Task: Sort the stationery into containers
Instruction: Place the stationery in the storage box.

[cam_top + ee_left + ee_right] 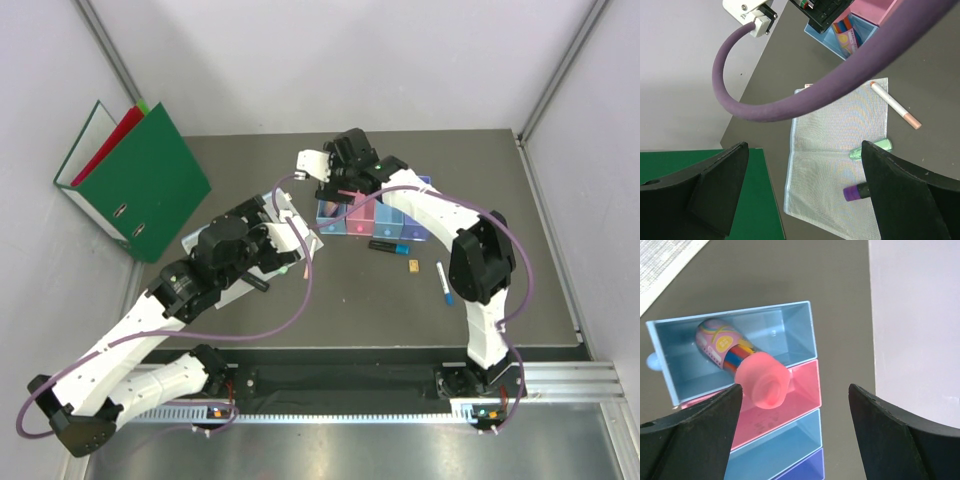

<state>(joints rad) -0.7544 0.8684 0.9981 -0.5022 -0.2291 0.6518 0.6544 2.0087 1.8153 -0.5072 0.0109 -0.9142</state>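
A pink-capped glue stick [747, 365] lies slanted in the light blue bin [790, 330], its cap raised over the rim beside the pink bin [802, 395]. My right gripper [795, 435] hangs open above the containers [385, 218] and touches nothing. My left gripper [805, 195] is open over a clear mesh sleeve [835, 130]. A green highlighter [871, 148] and a purple-capped marker [855, 192] lie on that sleeve by the right finger. A white pen with an orange tip [896, 106] lies at the sleeve's edge.
A black and blue marker [388, 246], a tiny tan block [412, 265] and a blue-white pen [442, 283] lie in front of the bins. Green and red ring binders [140, 185] lean at the back left. My right arm's purple cable [790, 107] crosses the left wrist view.
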